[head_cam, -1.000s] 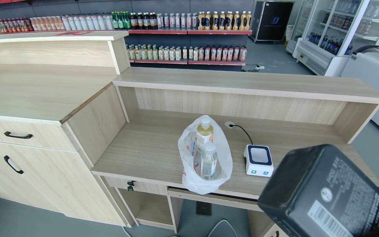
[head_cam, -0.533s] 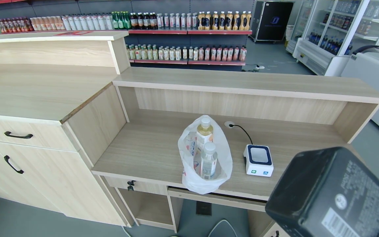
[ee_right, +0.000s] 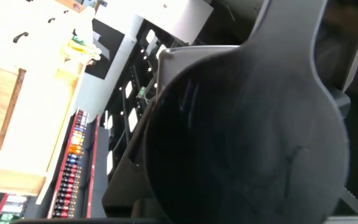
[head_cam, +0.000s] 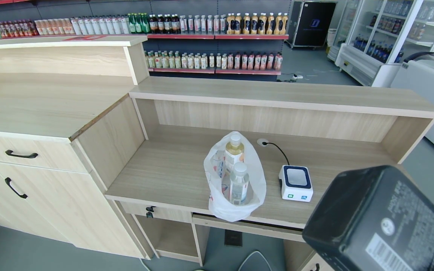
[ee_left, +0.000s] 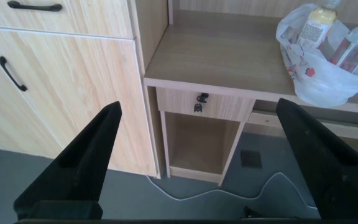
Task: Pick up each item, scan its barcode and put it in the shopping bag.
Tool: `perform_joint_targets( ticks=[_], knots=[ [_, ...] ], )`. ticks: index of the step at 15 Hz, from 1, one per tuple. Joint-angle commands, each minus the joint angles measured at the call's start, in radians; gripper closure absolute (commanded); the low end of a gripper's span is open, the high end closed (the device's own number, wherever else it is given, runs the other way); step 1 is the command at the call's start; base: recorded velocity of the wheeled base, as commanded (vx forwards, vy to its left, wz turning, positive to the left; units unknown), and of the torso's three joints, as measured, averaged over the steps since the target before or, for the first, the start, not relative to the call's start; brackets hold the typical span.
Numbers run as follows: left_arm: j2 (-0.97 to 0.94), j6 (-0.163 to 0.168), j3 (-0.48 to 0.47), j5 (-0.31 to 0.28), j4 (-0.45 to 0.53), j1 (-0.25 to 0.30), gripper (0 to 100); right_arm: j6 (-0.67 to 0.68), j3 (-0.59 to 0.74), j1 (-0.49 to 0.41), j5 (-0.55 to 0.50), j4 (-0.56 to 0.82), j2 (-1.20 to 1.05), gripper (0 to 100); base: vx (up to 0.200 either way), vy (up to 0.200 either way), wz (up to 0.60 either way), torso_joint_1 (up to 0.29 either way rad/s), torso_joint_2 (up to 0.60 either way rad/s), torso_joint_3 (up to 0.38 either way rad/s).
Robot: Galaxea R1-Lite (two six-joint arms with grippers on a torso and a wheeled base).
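Head view: black box point(head_cam: 382, 222) held aloft at the counter's point(head_cam: 171, 169) near right end, bag point(head_cam: 217, 205) and scanner point(head_cam: 295, 183) on the worktop.

Counter's lower worktop carries the white bag near its front edge, and the box hangs in front of and right of it, off the wood, tilted, with its barcode point(head_cam: 381, 250) on the face turned up toward the camera. Right gripper point(ee_right: 253, 93) is clamped on the box, whose dark bulk sits right against the right wrist camera. Bag stands open with two bottles upright inside, a yellow-filled one point(head_cam: 234, 150) behind a clear one point(head_cam: 239, 184). Scanner lies just right of the bag, window up, its cable point(head_cam: 279, 149) running back to a hole in the worktop. Left gripper point(ee_left: 199, 104) hangs low before the counter's drawer, fingers spread wide with nothing between them.
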Motion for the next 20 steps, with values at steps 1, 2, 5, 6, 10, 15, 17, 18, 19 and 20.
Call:
perform_joint_targets(
  ticks=[1, 2, 5, 6, 10, 15, 17, 18, 19, 20],
  knots=[
    [0.000, 0.000, 0.000, 0.000, 0.000, 0.000, 0, -0.002, 0.000, -0.002, -0.001, -0.001, 0.001, 100, 0.000, 0.000, 0.00, 0.000, 0.00, 0.000],
    [0.000, 0.000, 0.000, 0.000, 0.000, 0.000, 0, -0.002, 0.000, -0.004, -0.001, -0.001, 0.000, 100, 0.000, 0.000, 0.00, 0.000, 0.00, 0.000],
    [0.000, 0.000, 0.000, 0.000, 0.000, 0.000, 0, -0.003, 0.000, -0.007, 0.000, -0.001, -0.004, 100, 0.000, 0.000, 0.00, 0.000, 0.00, 0.000],
    [0.000, 0.000, 0.000, 0.000, 0.000, 0.000, 0, -0.002, 0.002, -0.010, 0.000, -0.001, -0.008, 100, 0.000, 0.000, 0.00, 0.000, 0.00, 0.000],
    [0.000, 0.000, 0.000, 0.000, 0.000, 0.000, 0, 0.000, 0.005, -0.030, 0.003, -0.001, -0.019, 100, 0.000, 0.000, 0.00, 0.000, 0.00, 0.000],
    [0.000, 0.000, 0.000, 0.000, 0.001, 0.000, 0, 0.320, -0.026, -0.317, -0.270, 0.168, 0.012, 100, 0.000, 0.000, 0.00, 0.000, 0.00, 0.000],
    [0.000, 0.000, 0.000, 0.000, 0.000, 0.000, 0, 0.564, -0.031, -0.579, -0.449, 0.439, -0.040, 100, 0.000, 0.000, 0.00, 0.000, 0.00, 0.000],
    [0.000, 0.000, 0.000, 0.000, 0.000, 0.000, 0, 0.638, -0.029, -0.691, -0.449, 0.540, -0.060, 100, 0.000, 0.000, 0.00, 0.000, 0.00, 0.000],
    [0.000, 0.000, 0.000, 0.000, 0.000, 0.000, 0, 0.684, -0.031, -0.792, -0.402, 0.560, -0.057, 100, 0.000, 0.000, 0.00, 0.000, 0.00, 0.000],
    [0.000, 0.000, 0.000, 0.000, 0.000, 0.000, 0, 0.725, -0.034, -0.870, -0.334, 0.563, -0.053, 100, 0.000, 0.000, 0.00, 0.000, 0.00, 0.000]
  ],
)
